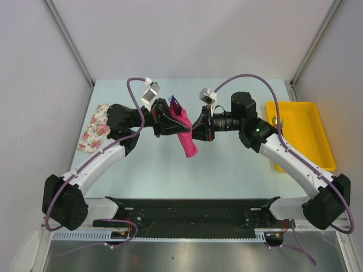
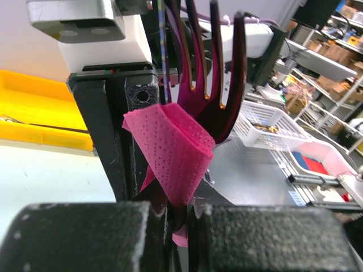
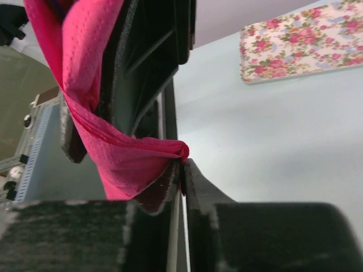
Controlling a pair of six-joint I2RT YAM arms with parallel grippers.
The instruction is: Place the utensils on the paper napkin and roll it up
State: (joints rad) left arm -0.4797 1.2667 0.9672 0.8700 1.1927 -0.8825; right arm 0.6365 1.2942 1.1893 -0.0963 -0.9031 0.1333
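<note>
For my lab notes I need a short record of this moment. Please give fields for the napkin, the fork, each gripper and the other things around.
napkin: magenta paper napkin, rolled, held in the air above the table
fork: purple plastic fork, tines stick out of the roll's far end
left gripper: shut on the napkin
right gripper: shut on the napkin
left side: floral cloth, flat on the table
right side: yellow tray

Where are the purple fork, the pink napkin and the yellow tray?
purple fork (image 2: 239, 56), left wrist view, on one tine.
pink napkin (image 1: 188, 141), top external view, lower end of the roll.
yellow tray (image 1: 303, 136), top external view, bare floor.
</note>
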